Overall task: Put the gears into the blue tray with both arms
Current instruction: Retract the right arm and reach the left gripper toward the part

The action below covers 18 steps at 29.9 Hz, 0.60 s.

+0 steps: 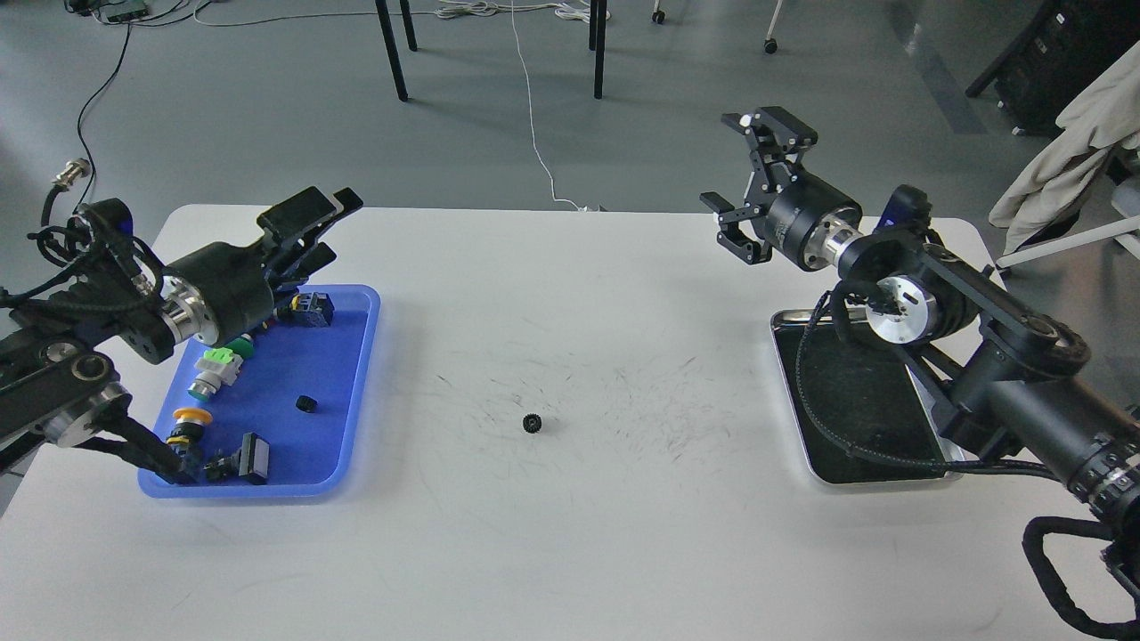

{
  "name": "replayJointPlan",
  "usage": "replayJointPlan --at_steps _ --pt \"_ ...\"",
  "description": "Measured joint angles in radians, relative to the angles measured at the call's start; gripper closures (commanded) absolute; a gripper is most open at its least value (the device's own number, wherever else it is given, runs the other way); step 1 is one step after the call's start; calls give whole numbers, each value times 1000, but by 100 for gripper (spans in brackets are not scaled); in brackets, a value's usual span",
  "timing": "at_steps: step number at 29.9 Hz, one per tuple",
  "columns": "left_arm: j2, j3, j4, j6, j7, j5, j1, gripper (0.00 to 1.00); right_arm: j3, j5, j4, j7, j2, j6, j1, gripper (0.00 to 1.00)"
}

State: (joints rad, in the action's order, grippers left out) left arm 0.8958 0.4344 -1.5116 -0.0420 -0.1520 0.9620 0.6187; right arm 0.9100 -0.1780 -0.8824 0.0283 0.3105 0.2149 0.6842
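One small black gear (pixel 533 424) lies alone on the white table near its middle. Another gear (pixel 306 404) rests inside the blue tray (pixel 347 454) at the left, among several push-button switches. My left gripper (pixel 313 230) hovers over the tray's far edge, open, with nothing between its fingers. Raised over the far right of the table, my right gripper (pixel 755 187) is open and empty, well away from the loose gear.
A shiny steel tray (pixel 855 401) with a dark bottom sits at the right under my right arm. Green, yellow and red capped switches (pixel 214 369) lie in the blue tray. Chair legs and cables stand on the floor beyond the table.
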Motion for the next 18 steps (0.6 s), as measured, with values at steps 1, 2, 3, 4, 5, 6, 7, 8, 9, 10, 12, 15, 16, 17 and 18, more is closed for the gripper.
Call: replayJointPlan --at_steps 1,2,3,4,5,6,7,8,9,10,12,15,16,17,18 --pt "-3 -16 -19 5 -1 69 -1 2 41 43 0 1 9 19 -35 5" --pt "-10 -27 -32 13 -2 133 -3 2 84 87 1 1 17 41 -76 5" --pt "-23 -38 -43 25 -3 210 -8 2 125 125 1 1 22 66 -115 5" --pt "-42 -46 -50 42 -4 289 -15 2 158 153 2 1 26 90 -148 4" --pt "-63 -51 -54 61 -4 363 -24 2 189 182 4 -1 30 122 -186 4" --pt "-88 -56 -56 81 -5 446 -34 2 211 203 10 -3 33 150 -220 4" --pt "-112 -59 -58 97 -7 524 -44 2 223 216 18 -3 34 172 -245 4" --pt "-135 -64 -58 108 -8 599 -52 2 232 226 30 -4 35 194 -268 4" --pt "-154 -69 -56 114 -8 662 -57 2 237 232 43 -3 36 212 -287 4" --pt "-177 -76 -52 119 -8 732 -61 2 240 235 53 -3 36 223 -300 4" --pt "-220 -91 -37 122 -8 861 -64 2 246 238 67 -2 36 242 -324 4" --pt "-280 -108 3 130 -8 1061 -66 2 250 239 69 -1 35 267 -344 4" --pt "-296 -112 16 132 -8 1124 -67 2 250 239 69 -1 35 270 -348 4" --pt "-311 -115 27 133 -9 1168 -69 2 250 239 66 -1 35 272 -349 4" --pt "-325 -117 35 134 -10 1190 -72 2 247 239 63 0 35 273 -350 4"
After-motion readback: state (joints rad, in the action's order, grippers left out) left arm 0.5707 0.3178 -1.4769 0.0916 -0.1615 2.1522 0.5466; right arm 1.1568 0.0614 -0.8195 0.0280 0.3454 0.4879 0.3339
